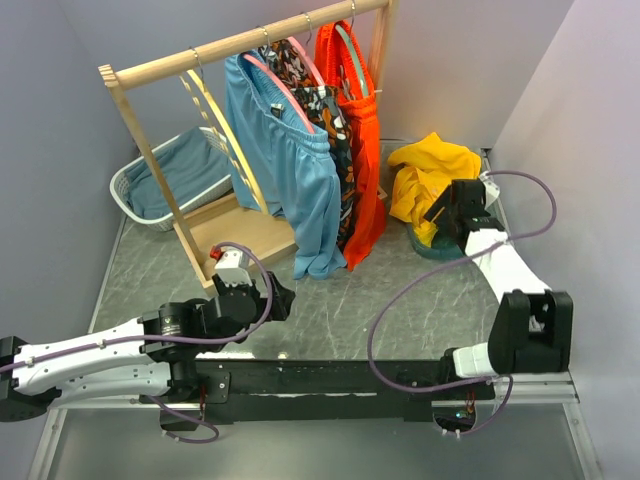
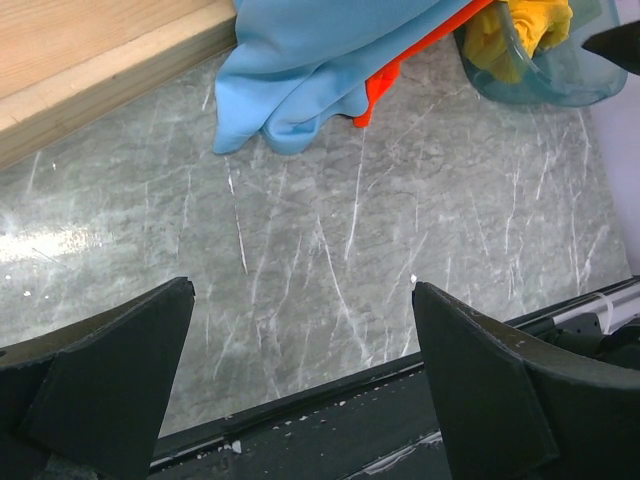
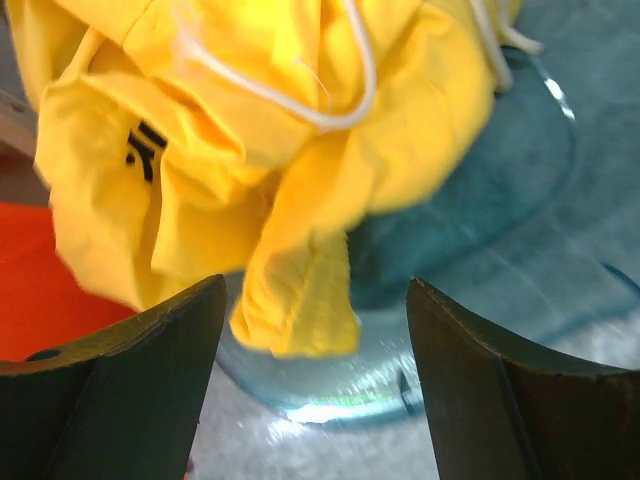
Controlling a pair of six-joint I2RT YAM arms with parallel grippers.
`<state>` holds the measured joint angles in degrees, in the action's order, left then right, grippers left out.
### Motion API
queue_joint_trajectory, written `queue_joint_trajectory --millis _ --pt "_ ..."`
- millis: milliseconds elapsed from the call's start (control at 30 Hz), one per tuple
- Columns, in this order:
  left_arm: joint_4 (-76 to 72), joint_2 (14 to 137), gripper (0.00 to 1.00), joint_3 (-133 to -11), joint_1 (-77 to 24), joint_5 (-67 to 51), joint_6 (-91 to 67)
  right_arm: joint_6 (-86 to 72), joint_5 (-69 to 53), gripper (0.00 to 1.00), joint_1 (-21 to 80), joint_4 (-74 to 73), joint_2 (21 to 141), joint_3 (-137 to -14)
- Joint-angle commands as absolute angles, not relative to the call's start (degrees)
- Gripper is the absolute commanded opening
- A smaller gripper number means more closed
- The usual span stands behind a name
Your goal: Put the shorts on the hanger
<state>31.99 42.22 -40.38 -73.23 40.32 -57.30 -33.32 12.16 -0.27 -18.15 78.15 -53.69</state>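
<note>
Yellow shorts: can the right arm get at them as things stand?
Probably yes. The open right tool faces the bright yellow fabric shorts piled in the translucent teal bowl, with nothing between them.

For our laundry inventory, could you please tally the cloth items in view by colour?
Light blue shorts: 1
Dark patterned garment: 1
Orange shorts: 1
Yellow shorts: 1
Teal cloth: 1
Total: 5
</note>
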Motion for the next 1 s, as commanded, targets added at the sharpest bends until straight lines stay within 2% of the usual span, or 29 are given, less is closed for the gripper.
queue_joint_trajectory --millis 0,33,133,233,267,333,367,767,967 --pt "30.8 42.4 0.96 -43.2 -73.5 40.2 -55.4 -36.9 10.5 0.8 -1.8 -12.7 83.8 -57.6" --pt "30.6 42.6 0.96 -43.2 -73.5 40.0 -55.4 -37.2 9.8 0.8 -2.0 -12.0 84.8 -57.7" --pt "30.6 43.2 0.97 -43.4 -73.5 39.8 -55.4 -37.8 8.9 0.7 -2.5 -11.8 88.6 -58.5" --pt "31.0 43.4 0.96 -43.5 -73.5 40.2 -55.8 -38.0 8.4 0.53 -2.5 -10.9 89.3 -57.2" --pt "30.8 43.5 0.96 -43.2 -73.5 40.2 -55.6 -37.9 8.2 0.36 -2.5 -10.7 88.4 -57.0" --pt "29.9 43.9 0.96 -43.1 -73.6 39.9 -55.5 -37.8 8.7 0.16 -2.5 -12.1 87.0 -57.6" --pt "29.8 44.0 0.96 -43.3 -73.6 39.6 -55.4 -37.6 9.0 0.02 -2.5 -12.9 84.9 -58.2" --pt "26.4 47.0 0.97 -45.7 -73.6 38.5 -52.1 -35.5 10.7 0.0 -2.5 -26.9 66.0 -76.1" --pt "22.9 48.1 0.97 -47.5 -73.6 38.2 -49.1 -35.8 7.5 0.0 -2.5 -31.1 60.1 -85.2"
